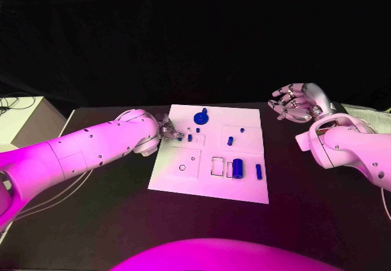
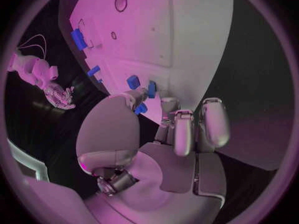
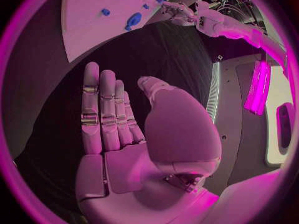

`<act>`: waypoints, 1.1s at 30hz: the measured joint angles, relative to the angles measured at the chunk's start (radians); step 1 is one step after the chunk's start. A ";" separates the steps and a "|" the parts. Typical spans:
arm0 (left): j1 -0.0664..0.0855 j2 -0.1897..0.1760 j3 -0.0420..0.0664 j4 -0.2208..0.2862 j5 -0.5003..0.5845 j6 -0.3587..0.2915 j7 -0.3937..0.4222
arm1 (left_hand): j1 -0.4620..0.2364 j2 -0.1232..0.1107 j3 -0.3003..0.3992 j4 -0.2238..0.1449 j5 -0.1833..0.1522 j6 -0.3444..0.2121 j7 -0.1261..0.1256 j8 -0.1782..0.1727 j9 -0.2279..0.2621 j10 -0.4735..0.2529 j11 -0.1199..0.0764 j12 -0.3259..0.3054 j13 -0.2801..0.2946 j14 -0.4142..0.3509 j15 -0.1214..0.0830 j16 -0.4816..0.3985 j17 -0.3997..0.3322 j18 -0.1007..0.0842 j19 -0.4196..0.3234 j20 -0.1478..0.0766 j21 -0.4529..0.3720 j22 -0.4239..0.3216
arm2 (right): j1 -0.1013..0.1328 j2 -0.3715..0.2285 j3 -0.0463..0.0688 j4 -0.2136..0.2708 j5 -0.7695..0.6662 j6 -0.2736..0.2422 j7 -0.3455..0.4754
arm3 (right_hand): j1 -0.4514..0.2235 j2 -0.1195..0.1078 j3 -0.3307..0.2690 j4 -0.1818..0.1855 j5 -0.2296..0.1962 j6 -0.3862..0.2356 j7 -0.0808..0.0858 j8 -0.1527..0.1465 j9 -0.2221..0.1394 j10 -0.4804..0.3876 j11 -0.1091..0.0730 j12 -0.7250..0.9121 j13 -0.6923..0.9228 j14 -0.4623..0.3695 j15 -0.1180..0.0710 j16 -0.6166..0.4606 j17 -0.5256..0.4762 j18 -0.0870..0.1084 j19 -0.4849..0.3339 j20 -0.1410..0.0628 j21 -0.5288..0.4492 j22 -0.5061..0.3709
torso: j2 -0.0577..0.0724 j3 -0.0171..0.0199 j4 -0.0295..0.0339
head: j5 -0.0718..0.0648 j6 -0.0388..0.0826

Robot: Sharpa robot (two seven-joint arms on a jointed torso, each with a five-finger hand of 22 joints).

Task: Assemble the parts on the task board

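Left hand (image 1: 165,131) is down at the far part of the task board's left edge, fingers (image 2: 182,129) curled in over a small blue part (image 2: 141,108) at the board's rim; whether it actually grips that part, I cannot tell. Right hand (image 1: 297,102) hangs off the board's far right corner, above the black table (image 1: 98,226), palm flat, fingers (image 3: 99,109) straight and side by side, holding nothing. On the board: a blue round piece (image 1: 201,117) at the far end, a blue cylinder (image 1: 237,167) and a slim blue peg (image 1: 258,171) nearer
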 measured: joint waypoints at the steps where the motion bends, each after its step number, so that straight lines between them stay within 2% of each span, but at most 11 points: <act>1: 0.000 0.000 0.000 0.000 0.000 0.000 0.000 | 0.000 0.000 0.000 0.000 0.000 0.000 0.000 0.000 0.000 0.000 0.000 0.000 0.000 0.000 0.000 0.000 0.000 0.000 0.000 0.000 0.000 0.000 | 0.000 0.000 0.000 0.000 0.000 0.000 0.000 | 0.000 0.000 0.000 0.000 0.000 0.000 0.000 0.000 0.000 0.000 0.000 0.000 0.000 0.000 0.000 0.000 0.000 0.000 0.000 0.000 0.000 0.000 | 0.000 0.0000 0.0000 | 0.000 0.000; 9: 0.000 0.000 0.000 0.004 0.005 -0.001 0.001 | 0.003 -0.005 0.003 0.003 0.000 0.000 0.000 0.000 -0.002 0.000 0.000 0.000 0.000 0.000 0.000 0.000 0.000 0.000 0.000 0.000 0.000 0.000 | 0.000 0.000 0.000 0.000 0.000 0.000 0.000 | 0.000 0.000 0.000 0.000 0.000 0.000 0.000 0.000 0.000 0.000 0.000 0.000 0.000 0.000 0.000 0.000 0.000 0.000 0.000 0.000 0.000 0.000 | 0.000 0.0004 0.0000 | 0.000 0.001; 13: 0.000 -0.001 0.001 0.008 0.013 -0.003 0.004 | -0.007 -0.015 0.003 0.003 0.000 0.000 0.000 0.000 -0.002 0.000 0.000 0.000 -0.001 0.000 0.000 0.000 0.000 0.000 0.000 0.000 0.000 0.000 | 0.000 0.000 0.000 0.000 0.000 0.000 0.000 | 0.000 0.000 0.000 0.000 0.000 0.000 0.000 0.000 0.000 0.000 0.000 0.000 0.000 0.000 0.000 0.000 0.000 0.000 0.000 0.000 0.000 0.000 | 0.000 0.0006 0.0000 | -0.001 0.002; 33: 0.000 -0.006 0.010 0.020 0.038 -0.016 0.016 | -0.007 -0.015 0.003 0.003 0.000 0.000 0.000 0.000 -0.002 0.000 0.000 0.000 -0.001 0.000 0.000 0.000 0.000 0.000 0.000 0.000 0.000 0.000 | 0.000 0.001 0.000 0.000 0.000 0.001 0.000 | 0.000 0.000 0.000 0.000 0.000 0.000 0.000 0.000 0.000 0.000 0.000 0.000 0.000 0.000 0.000 0.000 0.000 0.000 0.000 0.000 0.000 0.000 | -0.001 -0.0001 0.0002 | 0.000 0.002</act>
